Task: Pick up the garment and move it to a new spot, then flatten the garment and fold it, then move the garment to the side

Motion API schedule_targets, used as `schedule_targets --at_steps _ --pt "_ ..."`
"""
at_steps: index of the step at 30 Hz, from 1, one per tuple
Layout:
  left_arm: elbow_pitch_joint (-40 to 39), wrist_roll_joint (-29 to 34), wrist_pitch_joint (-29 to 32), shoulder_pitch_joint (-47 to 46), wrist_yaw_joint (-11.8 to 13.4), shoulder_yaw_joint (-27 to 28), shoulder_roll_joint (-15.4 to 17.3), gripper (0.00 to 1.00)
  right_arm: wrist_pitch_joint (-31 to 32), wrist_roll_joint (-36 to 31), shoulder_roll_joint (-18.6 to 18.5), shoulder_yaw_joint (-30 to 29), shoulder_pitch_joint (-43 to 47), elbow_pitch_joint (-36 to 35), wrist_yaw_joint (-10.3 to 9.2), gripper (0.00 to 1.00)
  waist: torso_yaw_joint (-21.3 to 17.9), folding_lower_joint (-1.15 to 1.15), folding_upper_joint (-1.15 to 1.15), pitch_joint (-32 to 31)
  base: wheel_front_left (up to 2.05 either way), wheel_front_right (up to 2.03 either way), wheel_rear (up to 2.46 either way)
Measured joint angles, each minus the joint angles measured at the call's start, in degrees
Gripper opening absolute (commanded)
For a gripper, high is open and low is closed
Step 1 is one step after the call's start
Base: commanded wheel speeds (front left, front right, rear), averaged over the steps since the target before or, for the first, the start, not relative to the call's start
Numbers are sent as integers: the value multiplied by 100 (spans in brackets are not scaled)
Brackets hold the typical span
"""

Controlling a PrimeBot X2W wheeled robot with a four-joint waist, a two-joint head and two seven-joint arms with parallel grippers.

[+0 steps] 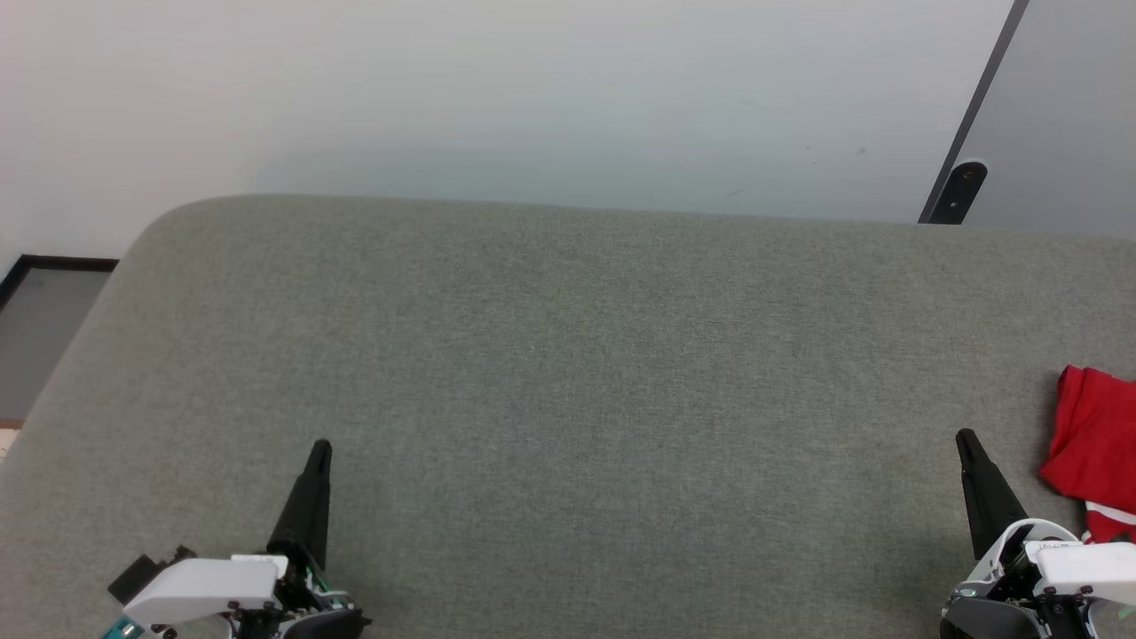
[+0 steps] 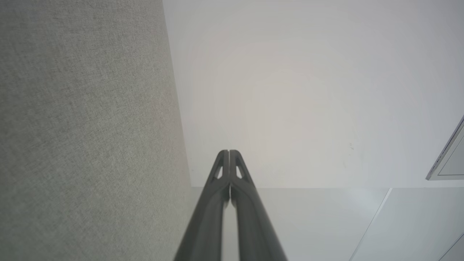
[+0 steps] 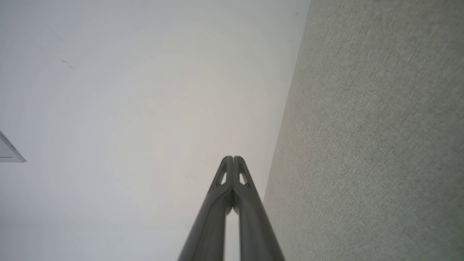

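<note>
Head view catches the garment (image 1: 1093,444) far right — wrist views, touching fingertips (image 2: 224,156).

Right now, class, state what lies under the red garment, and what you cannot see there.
The garment lies on the grey fabric surface, near its right side. Anything directly beneath it is covered by the cloth, and its right part runs out of the picture.

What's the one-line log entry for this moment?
left gripper: shut, empty | right gripper: shut, empty | red shirt: lying on grey fabric surface, far right, beside right gripper, not held
</note>
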Motion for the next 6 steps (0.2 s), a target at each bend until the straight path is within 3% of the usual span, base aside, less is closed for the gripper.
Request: schedule_targets --at_steps 6 --pt "0 0 1 -1 0 1 -1 0 0 0 0 0 0 0 0 0 0 0 0 0 0 0 0"
